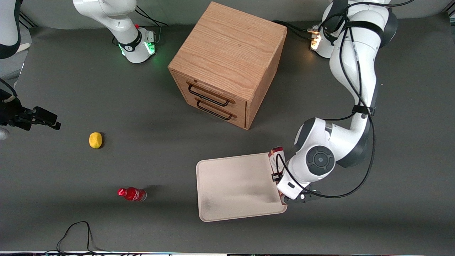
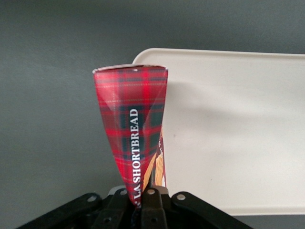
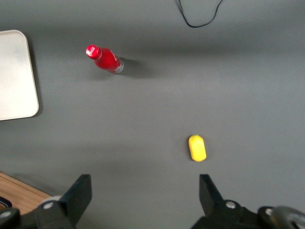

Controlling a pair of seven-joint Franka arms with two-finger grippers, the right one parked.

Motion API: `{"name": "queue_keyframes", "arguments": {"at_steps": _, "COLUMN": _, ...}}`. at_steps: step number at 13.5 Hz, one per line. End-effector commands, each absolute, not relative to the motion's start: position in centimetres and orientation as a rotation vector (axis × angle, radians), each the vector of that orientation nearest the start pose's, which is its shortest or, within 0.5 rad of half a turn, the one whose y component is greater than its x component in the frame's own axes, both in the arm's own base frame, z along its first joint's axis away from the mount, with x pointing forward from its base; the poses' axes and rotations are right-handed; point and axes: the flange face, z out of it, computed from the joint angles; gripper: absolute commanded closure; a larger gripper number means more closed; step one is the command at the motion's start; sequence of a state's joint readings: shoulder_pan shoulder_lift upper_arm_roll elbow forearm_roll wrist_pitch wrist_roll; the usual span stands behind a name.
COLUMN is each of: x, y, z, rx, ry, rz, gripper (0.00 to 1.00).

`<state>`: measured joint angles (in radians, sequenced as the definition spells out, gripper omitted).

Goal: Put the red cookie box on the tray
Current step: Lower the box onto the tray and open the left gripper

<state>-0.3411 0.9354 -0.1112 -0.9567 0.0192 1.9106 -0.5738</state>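
Observation:
The red cookie box [image 2: 132,129], a tartan carton with the word SHORTBREAD on its narrow side, hangs on edge in my gripper [image 2: 141,200], whose fingers are shut around its middle. In the front view the red cookie box [image 1: 276,156] sticks out from under the wrist, over the edge of the tray [image 1: 231,185] that lies toward the working arm's end. The gripper [image 1: 284,190] itself is mostly hidden under the arm there. The cream-white tray [image 2: 238,138] lies flat beside the box and carries nothing.
A wooden two-drawer cabinet [image 1: 227,64] stands farther from the front camera than the tray. A small red bottle [image 1: 132,194] lies on the grey table toward the parked arm's end, and a yellow lemon [image 1: 95,140] lies farther that way.

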Motion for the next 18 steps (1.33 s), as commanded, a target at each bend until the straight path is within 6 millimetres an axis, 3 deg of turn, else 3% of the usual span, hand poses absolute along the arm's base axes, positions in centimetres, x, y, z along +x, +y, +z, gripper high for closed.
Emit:
{"name": "queue_keyframes", "arguments": {"at_steps": 1, "x": 72.2, "y": -32.6, "z": 29.9, "rx": -3.196, "ry": -0.336, "rz": -0.031, "gripper": 1.00}}
{"name": "queue_keyframes", "arguments": {"at_steps": 11, "x": 71.2, "y": -34.6, "z": 25.3, "rx": -3.164, "ry": -0.246, "rz": -0.054, "gripper": 1.00}}
{"name": "queue_keyframes", "arguments": {"at_steps": 12, "x": 71.2, "y": -34.7, "z": 25.2, "rx": -3.166, "ry": -0.241, "rz": -0.058, "gripper": 0.84}}
{"name": "queue_keyframes", "arguments": {"at_steps": 13, "x": 71.3, "y": -34.5, "z": 25.2, "rx": -3.166, "ry": -0.234, "rz": -0.059, "gripper": 0.77}}
{"name": "queue_keyframes", "arguments": {"at_steps": 14, "x": 71.3, "y": -34.4, "z": 25.2, "rx": -3.166, "ry": -0.231, "rz": -0.059, "gripper": 0.60}}
{"name": "queue_keyframes", "arguments": {"at_steps": 15, "x": 71.4, "y": -34.4, "z": 25.2, "rx": -3.167, "ry": -0.231, "rz": -0.061, "gripper": 0.09}}
{"name": "queue_keyframes", "arguments": {"at_steps": 16, "x": 71.4, "y": -34.4, "z": 25.2, "rx": -3.167, "ry": -0.229, "rz": -0.061, "gripper": 0.00}}
{"name": "queue_keyframes", "arguments": {"at_steps": 18, "x": 71.5, "y": -34.2, "z": 25.5, "rx": -3.165, "ry": -0.234, "rz": -0.057, "gripper": 0.00}}
